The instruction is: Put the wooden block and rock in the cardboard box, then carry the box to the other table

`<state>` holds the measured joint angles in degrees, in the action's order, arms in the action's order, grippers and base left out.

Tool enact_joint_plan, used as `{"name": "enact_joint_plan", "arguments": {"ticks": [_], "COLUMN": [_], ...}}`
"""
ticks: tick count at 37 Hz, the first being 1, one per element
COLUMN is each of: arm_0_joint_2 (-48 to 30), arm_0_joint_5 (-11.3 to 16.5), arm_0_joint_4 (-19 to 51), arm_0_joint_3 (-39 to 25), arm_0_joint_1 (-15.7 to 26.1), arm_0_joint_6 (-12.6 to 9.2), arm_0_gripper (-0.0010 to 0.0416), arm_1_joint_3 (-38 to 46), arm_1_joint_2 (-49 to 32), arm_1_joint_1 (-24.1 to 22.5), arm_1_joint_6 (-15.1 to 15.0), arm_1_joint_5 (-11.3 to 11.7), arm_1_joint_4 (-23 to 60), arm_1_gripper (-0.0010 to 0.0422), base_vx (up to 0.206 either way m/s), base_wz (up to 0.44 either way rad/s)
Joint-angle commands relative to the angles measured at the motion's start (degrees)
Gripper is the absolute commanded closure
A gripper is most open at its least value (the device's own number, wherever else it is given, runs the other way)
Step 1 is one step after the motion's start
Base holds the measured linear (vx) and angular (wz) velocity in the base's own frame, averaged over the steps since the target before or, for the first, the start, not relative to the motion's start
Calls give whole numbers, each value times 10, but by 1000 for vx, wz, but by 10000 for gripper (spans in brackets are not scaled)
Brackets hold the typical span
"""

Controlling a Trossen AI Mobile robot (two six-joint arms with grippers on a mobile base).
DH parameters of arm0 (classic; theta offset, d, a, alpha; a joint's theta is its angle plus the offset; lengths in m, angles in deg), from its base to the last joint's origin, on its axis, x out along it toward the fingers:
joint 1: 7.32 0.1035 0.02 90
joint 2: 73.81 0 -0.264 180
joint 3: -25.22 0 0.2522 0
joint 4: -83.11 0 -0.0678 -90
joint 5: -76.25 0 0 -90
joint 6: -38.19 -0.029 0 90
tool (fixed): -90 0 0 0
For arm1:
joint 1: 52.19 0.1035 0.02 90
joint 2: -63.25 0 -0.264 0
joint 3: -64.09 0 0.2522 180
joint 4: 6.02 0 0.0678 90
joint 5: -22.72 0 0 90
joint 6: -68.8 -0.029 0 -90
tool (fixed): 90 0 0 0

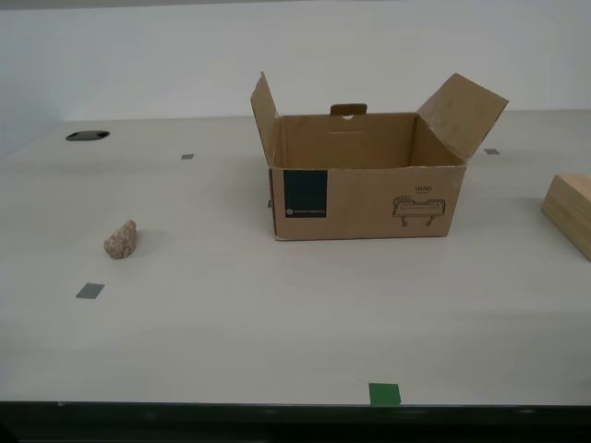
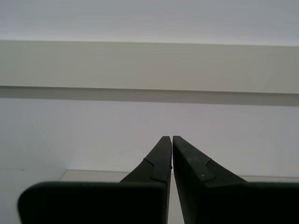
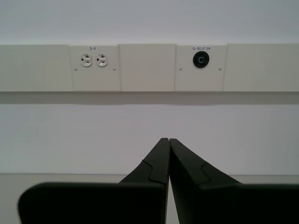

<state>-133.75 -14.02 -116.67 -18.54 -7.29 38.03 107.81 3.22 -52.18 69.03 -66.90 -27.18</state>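
A: What sits on the cream bench (image 1: pixel 277 323) in the exterior view?
B: The cardboard box (image 1: pixel 365 185) mid-bench, flaps up; the rock (image 1: pixel 121 239) toward that view's left; the wooden block (image 1: pixel 571 210) at its right edge.
A: And the wrist views?
B: The second gripper (image 2: pixel 172 139) and the first gripper (image 3: pixel 168 141) both have fingers closed on nothing, facing a white wall; outlets (image 3: pixel 93 60) show in the first.

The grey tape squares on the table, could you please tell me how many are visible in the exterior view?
3. One grey tape square lies near the rock; a second sits farther back toward the exterior view's left; a third shows beside the cardboard box flap. The box may hide others.
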Motion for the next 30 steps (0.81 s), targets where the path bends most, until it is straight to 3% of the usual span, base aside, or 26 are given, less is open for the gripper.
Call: {"name": "enact_joint_plan", "arguments": {"ticks": [1, 30], "arm_0_joint_2": [0, 0], "arm_0_joint_5": [0, 0], "arm_0_joint_4": [-3, -3], "arm_0_joint_3": [0, 0], "arm_0_joint_1": [0, 0], "arm_0_joint_6": [0, 0], "arm_0_gripper": [406, 406], "arm_1_joint_3": [0, 0], "arm_1_joint_2": [0, 0], "arm_1_joint_1": [0, 0], "arm_1_joint_6": [0, -1], "arm_1_joint_5": [0, 0], "arm_1_joint_4": [-3, -3], "arm_1_gripper": [412, 413], "base_vx": [0, 0], "base_wz": [0, 0]}}
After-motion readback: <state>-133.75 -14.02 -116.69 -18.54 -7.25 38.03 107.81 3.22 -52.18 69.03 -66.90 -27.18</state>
